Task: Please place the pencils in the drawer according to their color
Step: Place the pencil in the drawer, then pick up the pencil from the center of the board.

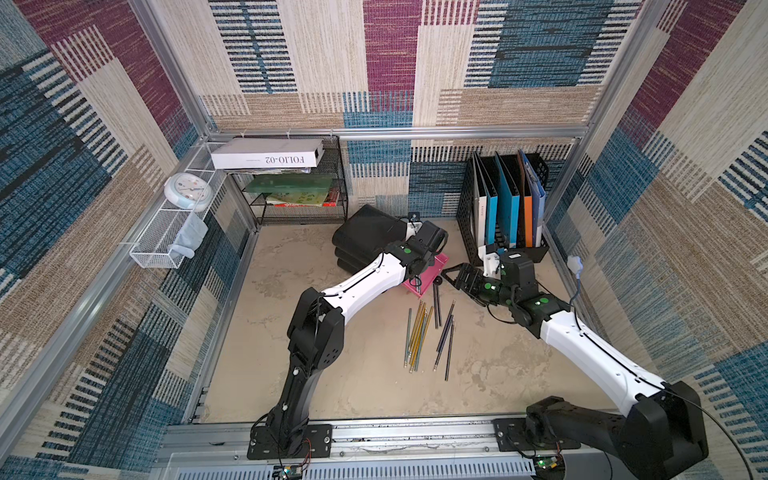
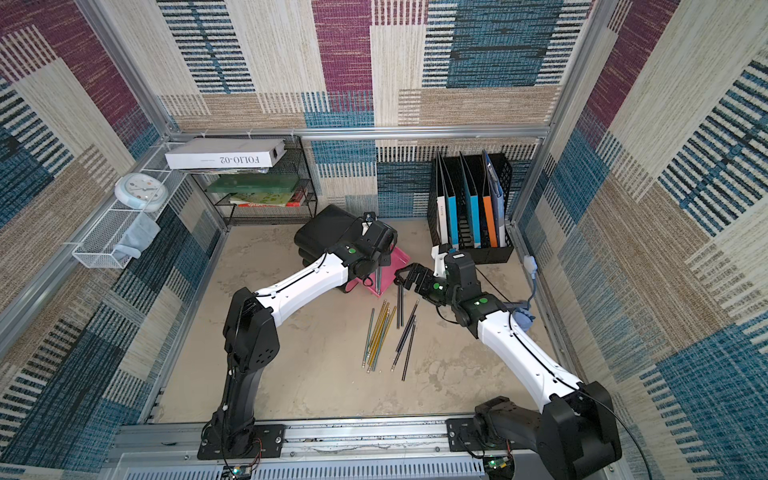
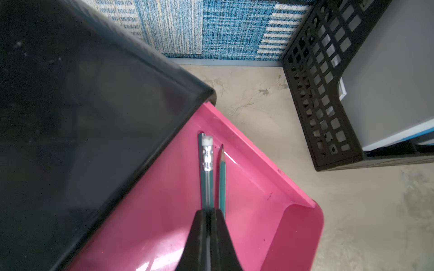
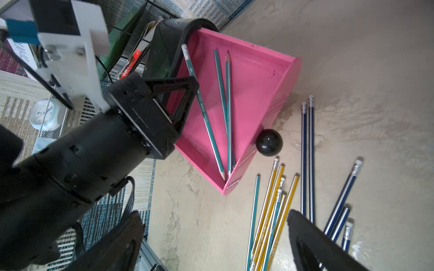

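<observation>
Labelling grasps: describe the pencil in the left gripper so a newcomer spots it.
Find the pink drawer pulled out of the black drawer unit. Three teal pencils are in it; the held pencil is the one clamped in the left gripper, white eraser end toward the unit.

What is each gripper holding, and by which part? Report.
A teal pencil, gripped on its shaft nearer the eraser end by the shut left gripper, over the pink drawer. The right gripper is open, holding nothing.
</observation>
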### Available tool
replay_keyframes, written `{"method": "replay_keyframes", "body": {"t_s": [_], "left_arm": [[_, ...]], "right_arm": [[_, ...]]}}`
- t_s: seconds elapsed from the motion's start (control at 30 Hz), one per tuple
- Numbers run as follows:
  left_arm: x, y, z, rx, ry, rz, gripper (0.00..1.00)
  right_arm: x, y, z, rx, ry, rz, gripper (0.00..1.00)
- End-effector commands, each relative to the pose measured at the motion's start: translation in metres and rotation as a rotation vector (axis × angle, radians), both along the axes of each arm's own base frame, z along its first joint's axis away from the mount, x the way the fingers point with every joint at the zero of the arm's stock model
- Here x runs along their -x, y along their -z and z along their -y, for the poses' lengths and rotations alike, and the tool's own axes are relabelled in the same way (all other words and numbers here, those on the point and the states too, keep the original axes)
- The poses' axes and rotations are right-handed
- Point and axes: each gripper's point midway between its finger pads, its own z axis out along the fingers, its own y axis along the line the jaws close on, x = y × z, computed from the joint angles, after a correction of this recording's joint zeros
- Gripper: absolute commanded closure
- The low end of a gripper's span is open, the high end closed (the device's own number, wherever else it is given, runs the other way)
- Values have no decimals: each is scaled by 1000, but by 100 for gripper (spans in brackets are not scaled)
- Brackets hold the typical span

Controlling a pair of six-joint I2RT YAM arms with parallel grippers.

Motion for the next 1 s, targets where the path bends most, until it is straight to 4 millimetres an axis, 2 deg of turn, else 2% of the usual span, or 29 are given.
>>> {"method": "replay_keyframes", "body": {"t_s": [0.0,0.1,0.37,0.47,0.73,0.87,0.97], "left_arm": [[3,-2,-2,23,-9,1,100],[7,2,-2,29,-3,-14,98],[11,-5,3,57,23,-13,62],[10,-13,7,70,37,-3,53],[14,-59,20,147,99,48,48],[28,-83,21,166,135,59,48],[43,-93,13,161,150,53,48]], "right_arm": [[0,-3,0,9,-5,17,1],[-1,-3,1,11,-3,18,1],[-2,-5,1,13,-3,22,1],[-2,-5,1,14,-2,22,1],[0,-7,1,16,-9,27,1],[4,-10,0,9,-24,38,1],[8,-12,-2,-5,-40,37,1]]}}
